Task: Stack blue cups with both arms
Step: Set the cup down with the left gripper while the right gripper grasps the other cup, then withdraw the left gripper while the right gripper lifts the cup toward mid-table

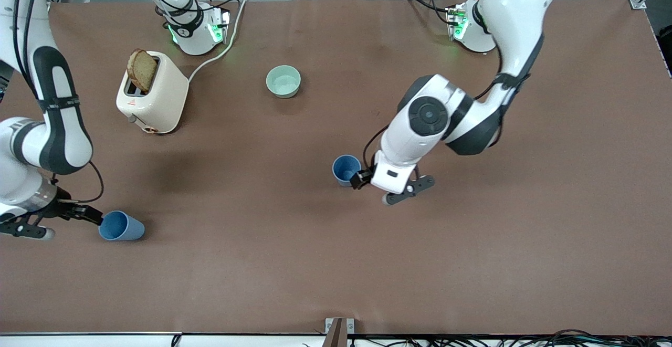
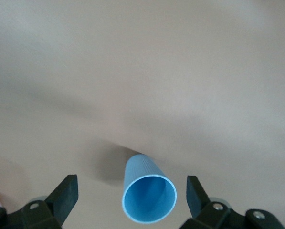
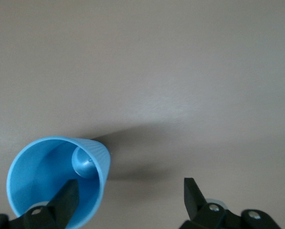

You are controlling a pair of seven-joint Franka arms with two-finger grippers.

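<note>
Clearly, both open grippers needed centring: the left gripper (image 1: 362,177) straddled its blue cup (image 1: 345,169); the right gripper (image 1: 89,213) had one finger inside the second cup (image 1: 121,226), nearer the toaster (image 1: 152,93).

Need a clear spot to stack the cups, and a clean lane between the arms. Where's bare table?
Widest bare patch: the brown table nearer the front camera, between the two blue cups. Also bare toward the left arm's end. Crowded: around the toaster and green bowl, and at each cup, where the right gripper and left gripper sit open.
</note>
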